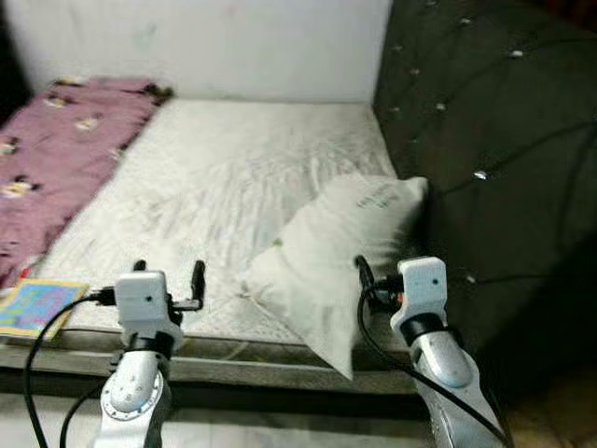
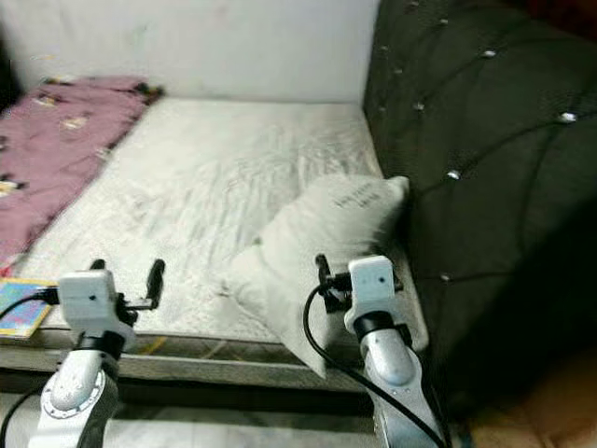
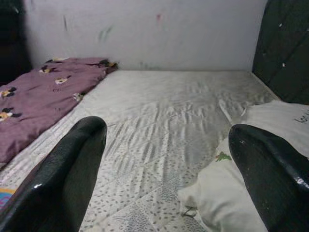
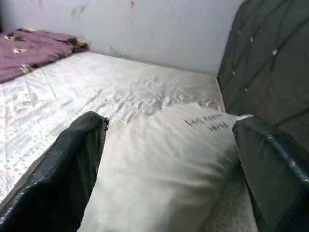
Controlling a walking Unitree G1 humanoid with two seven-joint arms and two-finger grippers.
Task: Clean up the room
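The soft white pillow with small dark writing (image 1: 336, 252) lies on the bed, tipped up against the dark padded headboard with shiny buttons (image 1: 494, 159). One corner of the pillow hangs past the near edge of the white quilted mattress (image 1: 233, 177).

The right end effector (image 4: 169, 159) is just in front of the pillow, close to the near corner. Its two black fingers (image 4: 63, 169) are spread wide, with the pillow between them, and it holds nothing yet. The left end effector (image 3: 164, 164) is beside the pillow, on the side away from the headboard, over the near edge of the mattress. Its fingers (image 3: 63, 169) are wide open too, and it is empty.

The step now looks like grabbing the pillow so it can be put straight. To do it well, the right end effector should push in far enough to pinch a thick bunch of cloth, not just the thin corner. A pillow is floppy, so the left end effector could help by taking the other side.

Far from the pillow, a purple blanket with little pictures (image 1: 56, 159) is spread on the other side of the bed. A bright colourful book (image 1: 37, 306) lies at the near edge, below the blanket. They may need tidying too.
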